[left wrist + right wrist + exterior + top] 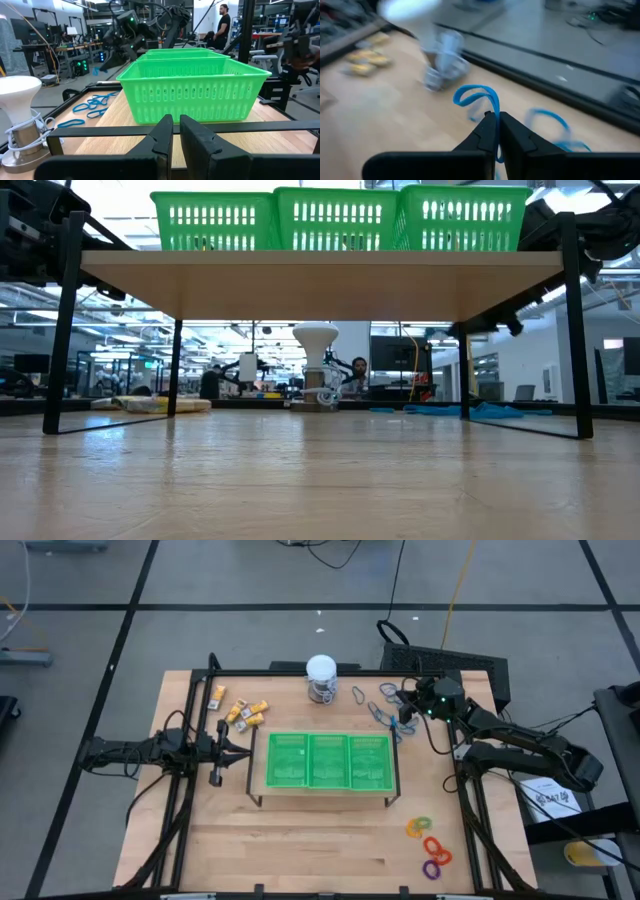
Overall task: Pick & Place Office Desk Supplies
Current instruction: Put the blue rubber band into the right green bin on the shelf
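Note:
My right gripper [496, 120] is shut on a thin blue loop [475, 96] above the table's far right part, near the other blue and grey loops [383, 700] lying flat there. The left wrist view shows it raised above those loops [90, 105]. My left gripper [222, 752] waits slightly open at the table's left, level, pointing at the green three-compartment tray [328, 737]. Yellow-and-white blocks [240, 711] lie at the far left. Orange, purple and green rings [430, 845] lie at the near right. My right gripper pinches one strand of the blue loop [493, 109] between its two fingertips. The fingers slant slightly downward, coming from the table's right side. The rest of the loop curls out past the fingertips, off the table.
The green tray stands on a raised wooden shelf with black legs [570, 330] in the table's middle. A white-topped lamp stands at the far middle. A black frame rail [300, 671] runs along the far edge. A person [223, 25] stands beyond the table.

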